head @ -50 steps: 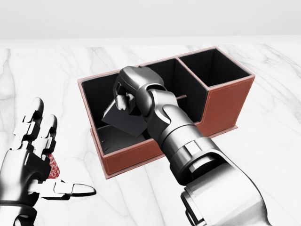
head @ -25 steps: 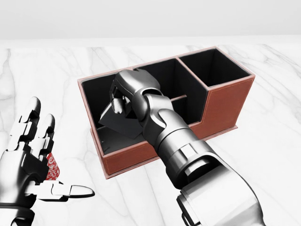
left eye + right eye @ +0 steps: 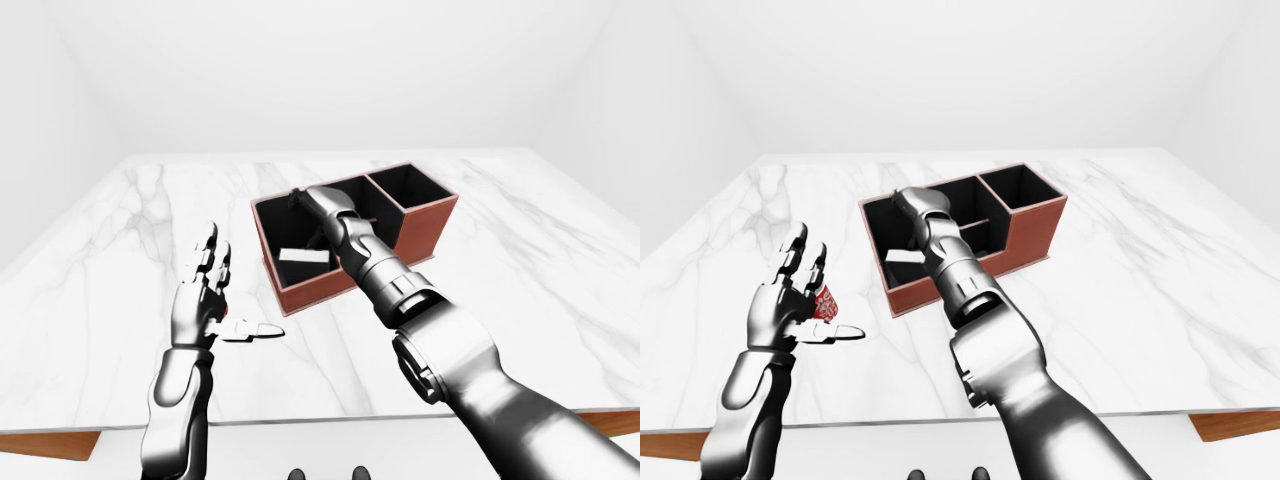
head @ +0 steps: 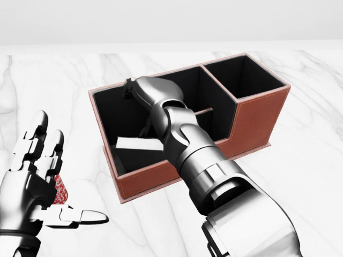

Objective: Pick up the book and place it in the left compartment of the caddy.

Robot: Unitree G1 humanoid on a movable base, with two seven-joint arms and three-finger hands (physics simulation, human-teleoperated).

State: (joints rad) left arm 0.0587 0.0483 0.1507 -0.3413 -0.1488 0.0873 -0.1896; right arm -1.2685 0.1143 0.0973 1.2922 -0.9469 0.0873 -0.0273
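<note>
Book point(image 4: 138, 143): lies low inside the caddy's left compartment, its pale page edge up, near the lower wall in the head view; no fingers touch it
Caddy point(image 4: 257, 115): red-brown box with black inside, on the table, set at a slant; a long left compartment, a square one at the right end, a thin divider between
Right hand point(image 4: 140, 89): over the left compartment near its upper wall, above the book and apart from it; the fingers point away from the camera and are mostly hidden by the wrist, so I cannot tell whether they are spread or curled; they hold nothing that shows
Left hand point(image 4: 37, 176): raised over the table left of the caddy, well apart from it, fingers spread and thumb stuck out to the right, holding nothing
Red thing point(image 3: 823, 304): small patterned object on the table, partly hidden behind the left hand; too small to tell what it is
Table point(image 3: 560, 260): white marble top with a wooden edge at the bottom of the eye views
</note>
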